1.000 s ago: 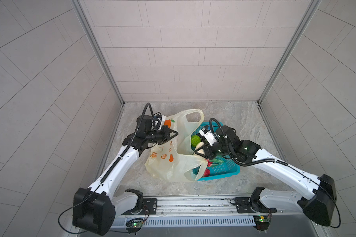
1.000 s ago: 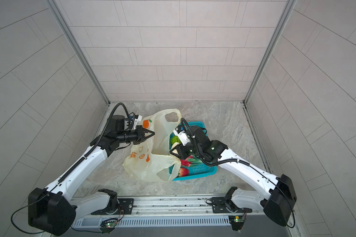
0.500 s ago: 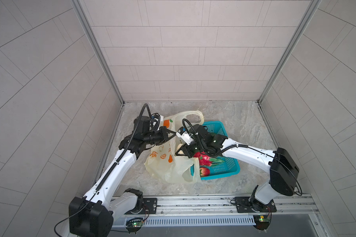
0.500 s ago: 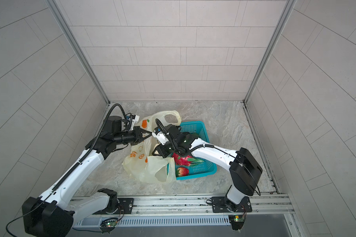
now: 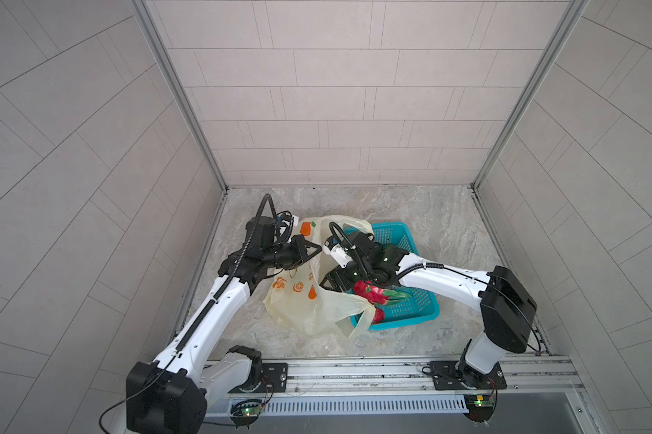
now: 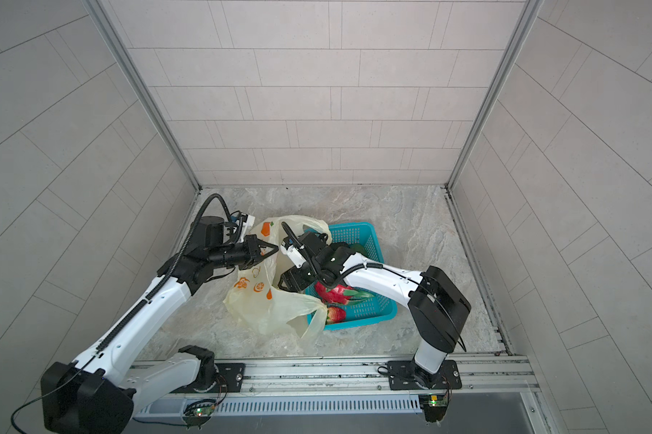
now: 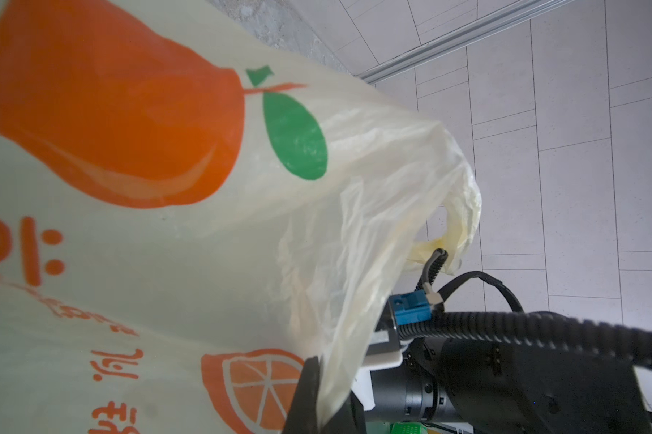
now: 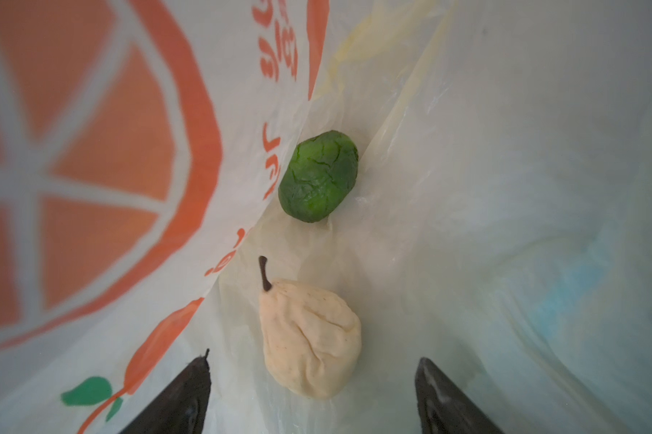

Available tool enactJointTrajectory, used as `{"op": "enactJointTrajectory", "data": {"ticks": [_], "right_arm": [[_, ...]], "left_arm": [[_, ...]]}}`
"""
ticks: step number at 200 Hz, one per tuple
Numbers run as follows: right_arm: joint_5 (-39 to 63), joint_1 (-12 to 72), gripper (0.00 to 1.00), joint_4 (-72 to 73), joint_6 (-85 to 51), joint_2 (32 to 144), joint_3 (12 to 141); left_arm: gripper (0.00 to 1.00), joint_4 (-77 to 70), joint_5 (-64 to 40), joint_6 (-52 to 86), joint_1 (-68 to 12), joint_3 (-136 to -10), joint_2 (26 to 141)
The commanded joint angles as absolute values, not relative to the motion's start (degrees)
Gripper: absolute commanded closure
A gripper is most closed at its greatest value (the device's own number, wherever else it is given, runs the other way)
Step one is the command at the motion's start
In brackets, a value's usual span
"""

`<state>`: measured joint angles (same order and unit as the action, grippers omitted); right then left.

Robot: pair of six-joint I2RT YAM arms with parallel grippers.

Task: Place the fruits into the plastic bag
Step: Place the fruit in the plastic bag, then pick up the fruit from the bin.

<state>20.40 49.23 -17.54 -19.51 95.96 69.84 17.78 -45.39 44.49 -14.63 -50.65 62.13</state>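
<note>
The cream-yellow plastic bag (image 5: 309,304) (image 6: 268,304) lies left of the basket, its mouth held up. My left gripper (image 5: 315,250) (image 7: 322,398) is shut on the bag's rim (image 7: 354,300). Reaching down into that mouth, my right gripper (image 5: 334,280) (image 8: 313,359) stands open with nothing between its jaws. Inside the bag lie a beige pear (image 8: 309,338), just beyond the open fingertips, and a dark green fruit (image 8: 319,176). The pink-red dragon fruit (image 5: 373,293) (image 6: 334,293) and the strawberry (image 5: 378,315) (image 6: 335,315) lie in the basket.
The teal perforated basket (image 5: 422,312) (image 6: 377,315) stands right of the bag, partly under the right arm. One bag handle (image 5: 358,327) drapes over its front corner. Tiled walls close in on three sides, and a metal rail (image 5: 354,372) runs along the front.
My right arm swung from the basket into the bag's mouth and its jaws opened, leaving the pear lying in the bag. My left gripper kept its hold on the rim.
</note>
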Motion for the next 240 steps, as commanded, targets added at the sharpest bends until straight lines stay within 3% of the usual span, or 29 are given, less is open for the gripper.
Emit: {"op": "enactJointTrajectory", "data": {"ticks": [1,63,127,208,240], "right_arm": [[17.9,48.6,0.18,-20.2,-19.1,92.8,69.2],[15.8,45.8,0.2,-21.0,-15.2,79.3,62.7],[13.0,34.2,0.2,-22.8,-21.6,66.7,52.7],[2.4,25.4,0.22,-24.5,-33.7,81.2,58.8],[-1.9,24.4,0.33,-26.2,-33.7,89.4,65.0]], "left_arm": [[1.0,16.2,-45.9,43.5,-14.7,-50.2,61.6],[1.0,17.9,-44.4,41.9,-14.6,-50.1,62.1],[1.0,17.2,-44.4,41.8,-14.6,-50.7,62.6],[1.0,17.0,-44.3,41.8,-14.7,-50.5,63.1],[1.0,17.4,-44.3,41.8,-14.6,-50.3,62.7]]}}
